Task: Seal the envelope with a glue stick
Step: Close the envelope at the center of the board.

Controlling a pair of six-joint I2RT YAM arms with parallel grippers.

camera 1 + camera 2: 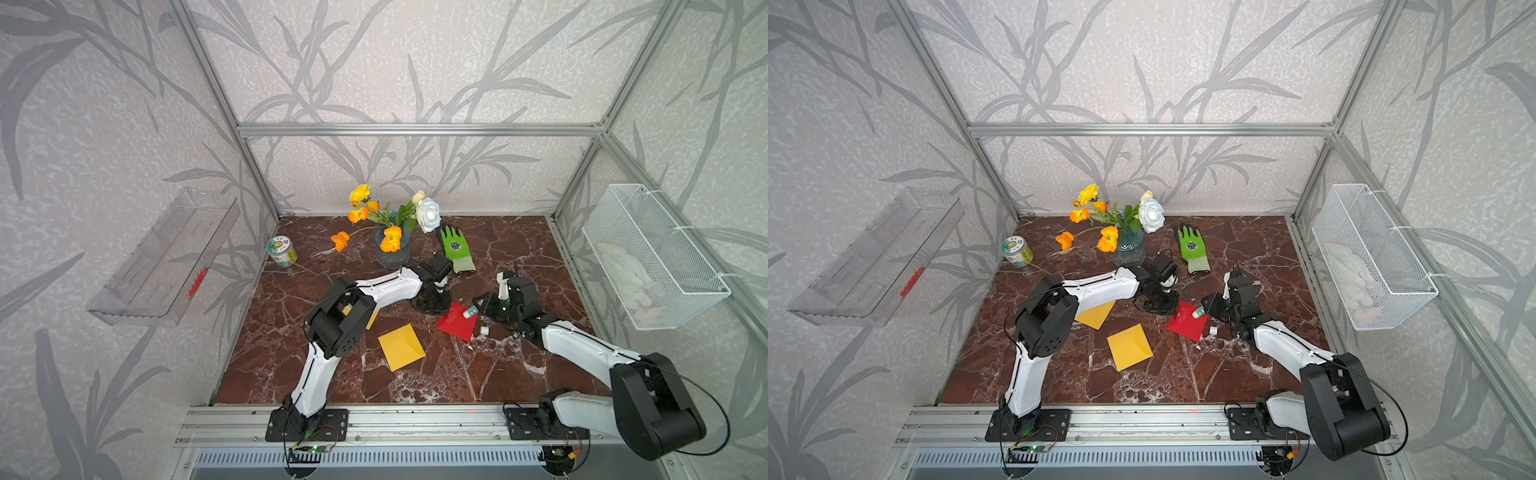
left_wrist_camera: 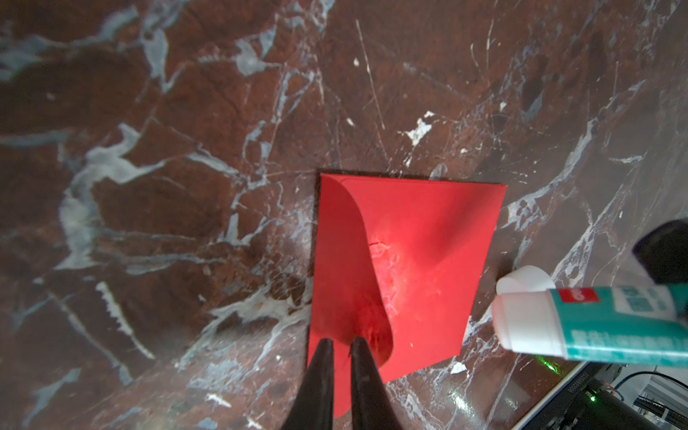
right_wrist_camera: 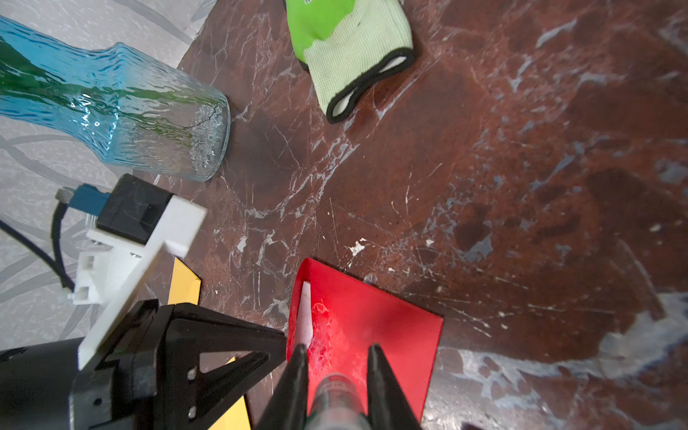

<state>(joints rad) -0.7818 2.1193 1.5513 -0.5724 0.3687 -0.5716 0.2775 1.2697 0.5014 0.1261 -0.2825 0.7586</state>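
Gluing looks partly done: the right claw [image 3: 337,350] grips the uncapped glue stick [image 3: 335,396] just above the red envelope [image 1: 457,326], which shows whitish smears. The left claw [image 2: 340,340] pinches the raised flap [image 2: 344,260]. Left to do, it seems: folding the flap down and pressing it shut.

The left arm [image 1: 390,286] and right arm [image 1: 582,345] wear white shells dotted with small screws, black blocky joints, thin black looping cables, and tapered black fingers [image 2: 321,387], possibly plastic.

Both arms outstretched inward; left pincer [image 2: 341,340] pinched narrow, right pincer [image 3: 338,348] clamped.
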